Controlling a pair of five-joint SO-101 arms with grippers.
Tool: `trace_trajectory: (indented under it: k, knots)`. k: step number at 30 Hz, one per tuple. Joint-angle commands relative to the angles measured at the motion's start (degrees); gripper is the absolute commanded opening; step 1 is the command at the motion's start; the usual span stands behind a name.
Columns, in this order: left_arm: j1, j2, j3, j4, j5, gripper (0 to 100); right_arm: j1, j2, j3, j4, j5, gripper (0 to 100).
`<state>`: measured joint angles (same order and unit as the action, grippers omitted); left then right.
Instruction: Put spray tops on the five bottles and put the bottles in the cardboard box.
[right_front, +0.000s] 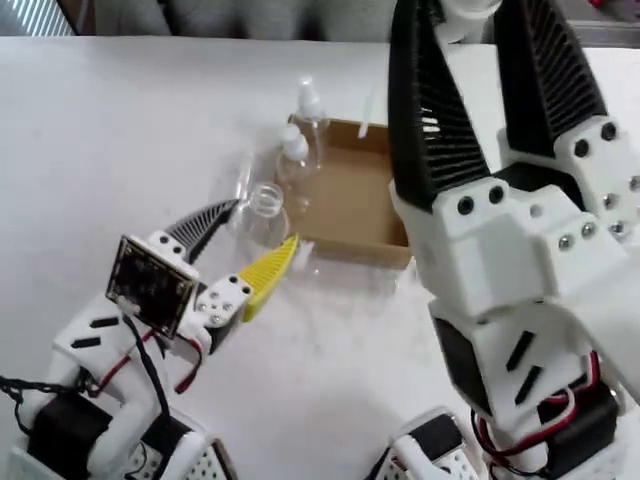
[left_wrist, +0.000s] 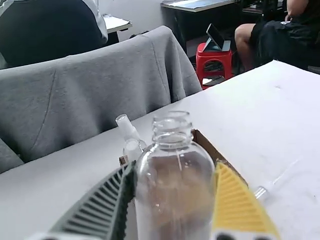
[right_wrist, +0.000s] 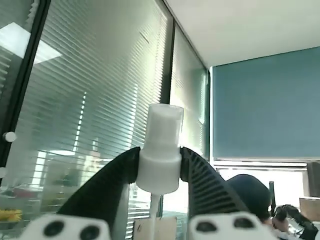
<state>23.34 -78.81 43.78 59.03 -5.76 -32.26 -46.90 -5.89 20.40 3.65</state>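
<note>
left gripper (right_front: 265, 225) pinched an uncapped bottle (left_wrist: 175, 185) upright, just beside the cardboard box (right_front: 350, 205); right gripper (right_wrist: 159, 165), raised high, clamped a spray top (right_wrist: 162, 125), not yet fitted; two topped bottles (right_front: 297, 150) stood at the box's corner, whether inside i couldn't tell; nothing seemed to block the open neck.

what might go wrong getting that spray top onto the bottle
The spray top in the right hand has a thin tube that must thread the narrow neck of the open bottle; a miss could bend it. The left hand grips its smooth round sides, so downward pressure may make it slip or tilt into the capped bottles nearby.
</note>
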Motion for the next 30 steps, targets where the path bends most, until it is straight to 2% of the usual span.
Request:
trace_trajectory:
  k: [1,5,8,13,19,22,25,30]
  knots:
    - [-2.24,-8.48,3.96,-3.6,0.62,2,-3.74,2.68,-3.25,5.32,0.7,1.5]
    - [-3.56,-19.21,11.25,-5.71,0.79,2,-6.11,5.14,-3.08,6.02,0.7,1.5]
    - [-3.56,-22.02,15.74,-7.56,0.79,2,-7.34,7.69,-3.16,5.93,0.7,1.5]
    - [-3.56,-22.73,17.85,-11.43,0.79,2,-12.26,11.12,-3.16,4.62,0.7,1.5]
    - [-3.56,-22.73,18.2,-11.6,0.88,2,-12.97,13.41,-2.99,4.35,-0.62,1.5]
    - [-3.56,-22.73,19.43,-12.4,4.84,2,-12.97,12.53,-3.16,4.44,-4.75,1.5]
    - [-5.05,-22.73,22.59,-16.79,8.97,2,-12.97,10.24,-1.23,5.67,-5.36,1.5]
    - [-8.66,-22.81,25.41,-20.92,8.79,2,-12.97,4.7,8.26,2.15,-5.45,1.5]
